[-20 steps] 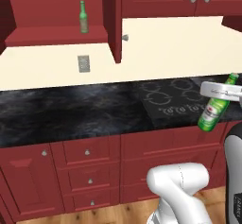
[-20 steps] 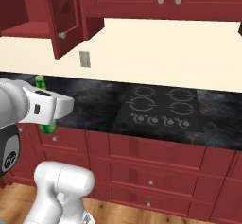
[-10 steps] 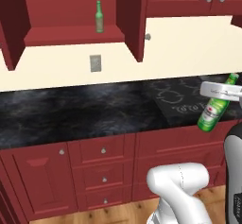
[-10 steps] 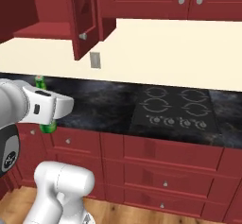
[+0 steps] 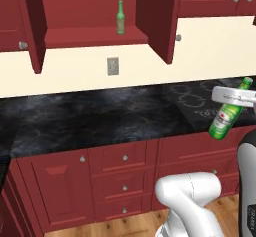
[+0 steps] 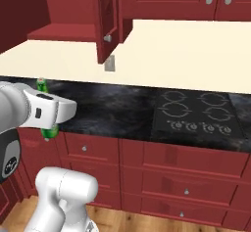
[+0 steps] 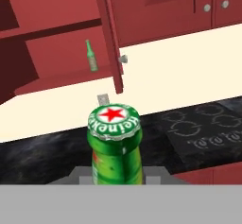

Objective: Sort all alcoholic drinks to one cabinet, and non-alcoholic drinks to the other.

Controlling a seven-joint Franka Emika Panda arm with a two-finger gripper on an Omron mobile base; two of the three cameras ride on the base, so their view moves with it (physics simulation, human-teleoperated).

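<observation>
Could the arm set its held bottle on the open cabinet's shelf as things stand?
Probably yes: the cabinet doors stand open and the shelf beside the olive bottle is bare. The gripper holds the bright green bottle low by the counter, so a long lift remains.

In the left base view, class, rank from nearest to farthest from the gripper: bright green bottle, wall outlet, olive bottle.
1. Bright green bottle: held in the gripper, at right.
2. Wall outlet: on the backsplash, leftward.
3. Olive bottle: up on the open cabinet shelf.
</observation>
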